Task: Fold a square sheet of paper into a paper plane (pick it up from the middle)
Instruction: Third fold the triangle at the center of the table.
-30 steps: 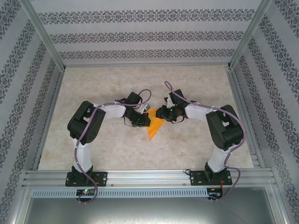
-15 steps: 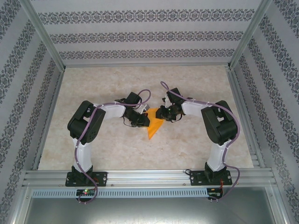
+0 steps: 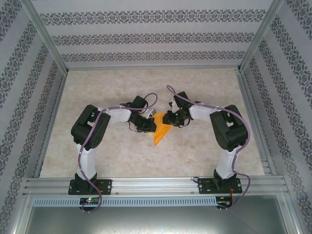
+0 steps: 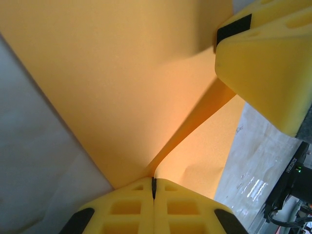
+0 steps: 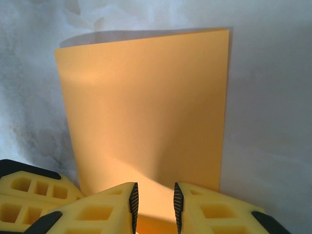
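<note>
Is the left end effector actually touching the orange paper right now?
Touching. In the left wrist view the left end effector has its jaws shut, and a fold of the paper is pinched where they meet.

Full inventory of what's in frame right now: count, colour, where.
square sheet of paper: one, orange-yellow, folded over, mid-table between the two hands
table: one, beige marbled top, under everything
walls: three, white with grey patterned bands, left, back and right of the table
frame rail: one, silver aluminium, along the near edge, carrying both arm bases
left arm: one, white and black, bent in toward the paper
right arm: one, white and black, bent in toward the paper
left hand: one, yellow fingers, shut on the paper
right hand: one, yellow fingers, jaws apart with the paper's edge in the gap
</note>
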Robot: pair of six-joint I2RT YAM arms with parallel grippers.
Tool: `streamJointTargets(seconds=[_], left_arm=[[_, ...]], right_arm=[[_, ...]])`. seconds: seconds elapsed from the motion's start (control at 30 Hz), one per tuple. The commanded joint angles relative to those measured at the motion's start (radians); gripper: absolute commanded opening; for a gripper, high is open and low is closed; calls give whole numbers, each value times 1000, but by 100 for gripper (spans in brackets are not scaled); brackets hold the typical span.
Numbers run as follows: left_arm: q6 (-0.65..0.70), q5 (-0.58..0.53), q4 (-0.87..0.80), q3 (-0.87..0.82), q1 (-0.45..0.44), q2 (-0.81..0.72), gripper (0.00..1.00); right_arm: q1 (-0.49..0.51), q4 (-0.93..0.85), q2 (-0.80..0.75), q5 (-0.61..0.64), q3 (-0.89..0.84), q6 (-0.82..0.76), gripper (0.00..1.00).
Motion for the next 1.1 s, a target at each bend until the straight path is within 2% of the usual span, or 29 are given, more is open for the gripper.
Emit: streamJointTargets(seconds=[0.0, 0.5, 0.8, 1.07], left_arm=[[40, -21, -56, 24, 9, 20, 7], [44, -19, -67, 25, 14, 16, 7], [55, -11, -70, 33, 14, 63, 8], [88, -11, -103, 50, 15, 99, 8]], right_arm=[[1, -47, 33, 44, 16, -32, 28], [2, -75, 27, 65, 30, -47, 28], [5, -5, 1, -13, 15, -22, 29], [7, 5, -70, -21, 7, -14, 31]])
